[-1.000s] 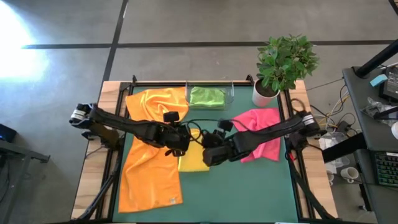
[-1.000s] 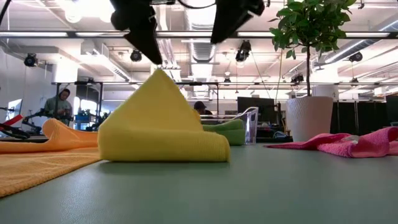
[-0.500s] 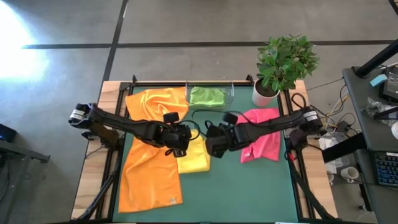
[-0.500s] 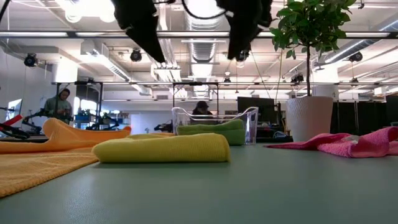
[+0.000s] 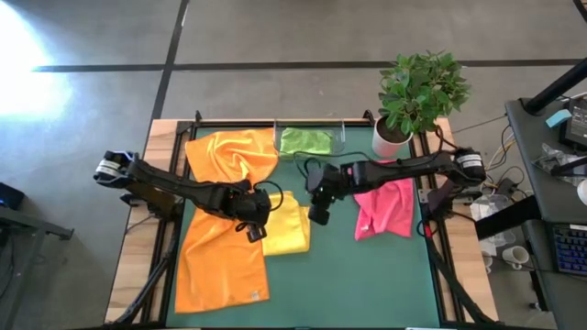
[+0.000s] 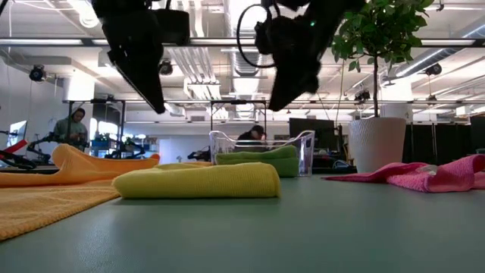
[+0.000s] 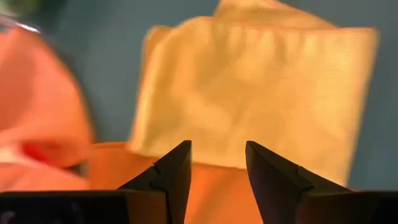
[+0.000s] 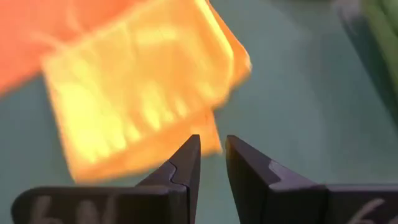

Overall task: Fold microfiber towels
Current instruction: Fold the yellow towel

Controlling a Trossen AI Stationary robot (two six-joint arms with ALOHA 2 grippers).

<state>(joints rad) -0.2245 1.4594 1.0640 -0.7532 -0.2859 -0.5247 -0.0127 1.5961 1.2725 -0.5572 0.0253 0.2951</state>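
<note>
A yellow towel (image 5: 286,229) (image 6: 197,180) lies folded flat on the green mat. My left gripper (image 5: 254,229) (image 7: 217,149) hovers over its left edge, open and with nothing between its fingers. My right gripper (image 5: 318,215) (image 8: 212,140) hovers just past its far right corner, also open with only a narrow gap and holding nothing. Both hang clear above the cloth in the low view. An orange towel (image 5: 220,266) lies spread along the left side, with its far end (image 5: 229,151) bunched. A pink towel (image 5: 385,206) lies crumpled at the right.
A clear plastic tray (image 5: 337,137) at the far edge holds a folded green towel (image 5: 305,140). A potted plant (image 5: 417,92) stands at the far right corner. Bare green mat (image 5: 367,284) lies near and to the right of the yellow towel.
The yellow towel's raised peak has dropped, and the towel now lies flat and folded. My left gripper has sunk and shifted toward the table's left and near edge. My right gripper has swung toward the far edge, turned, and come lower.
</note>
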